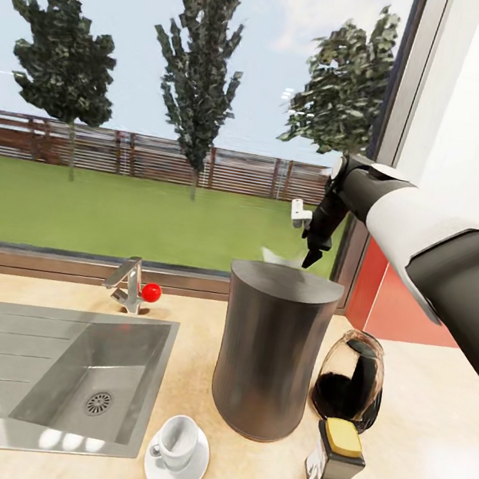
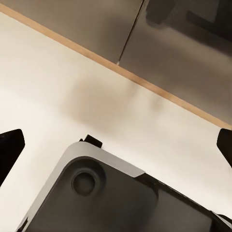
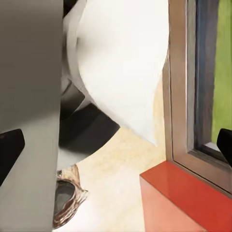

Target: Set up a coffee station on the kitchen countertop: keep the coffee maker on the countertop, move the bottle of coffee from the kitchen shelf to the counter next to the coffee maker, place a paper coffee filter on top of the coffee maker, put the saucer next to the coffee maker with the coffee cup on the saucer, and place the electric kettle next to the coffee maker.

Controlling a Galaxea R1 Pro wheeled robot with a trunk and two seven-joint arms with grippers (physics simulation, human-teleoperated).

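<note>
Window-side bench (image 1: 422, 449): my right hand (image 1: 314, 252), open, hovers over the coffee maker (image 1: 271, 350); I'd centre the paper filter (image 3: 121, 72) before leaving.

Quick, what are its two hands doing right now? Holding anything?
Left gripper: open, holding nothing.
Right gripper: open, above the coffee maker; the paper filter lies just below it.

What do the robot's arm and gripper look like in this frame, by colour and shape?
In the head view the right arm is a thick tube in alternating black and white segments, tapering to a slim black right gripper with a small white fitting at its side. The wrist views show dark, blunt fingertips at the picture edges. No cables or markings show.
</note>
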